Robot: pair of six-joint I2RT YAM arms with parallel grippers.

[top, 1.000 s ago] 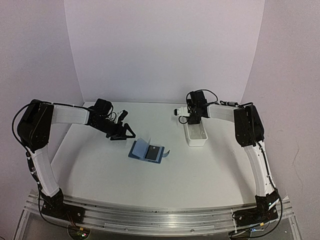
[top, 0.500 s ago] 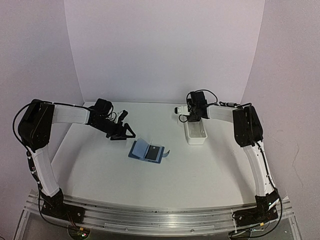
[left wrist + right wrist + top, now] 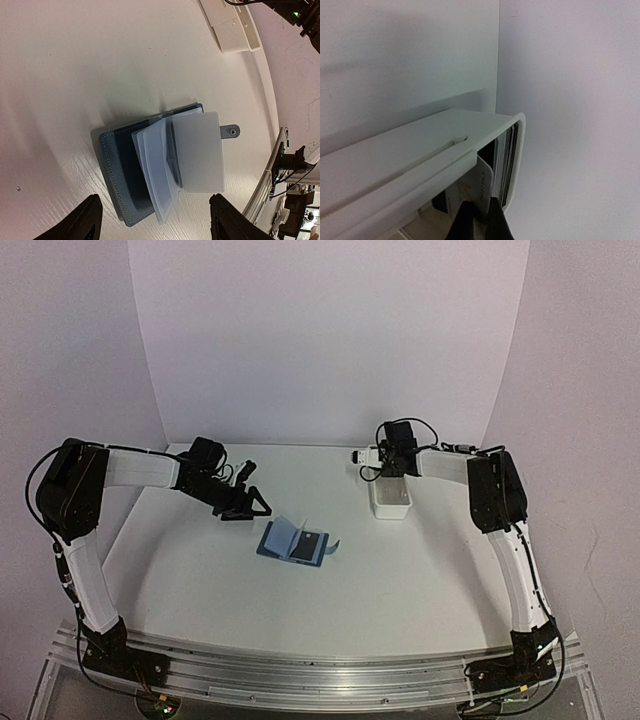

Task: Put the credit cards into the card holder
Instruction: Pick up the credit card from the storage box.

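Observation:
The blue card holder [image 3: 295,540] lies open on the table, and its clear sleeves [image 3: 195,150] stand fanned up. My left gripper [image 3: 155,200] hovers over the holder [image 3: 120,170], open and empty, just to the holder's upper left in the top view [image 3: 245,502]. My right gripper [image 3: 480,214] reaches into the far end of the white tray [image 3: 520,150]. It is shut on one pale credit card [image 3: 486,180], tilted away from the upright stack of several credit cards [image 3: 506,160]. In the top view the right gripper [image 3: 392,470] hides the cards.
The white tray [image 3: 391,502] sits at the back right of the table, also seen in the left wrist view [image 3: 230,30]. White backdrop walls close off the rear and sides. The holder's strap with its snap [image 3: 231,131] sticks out sideways.
My right gripper has closed from wide open onto a card in the tray and shifted slightly toward the back. The left arm and the card holder have not moved.

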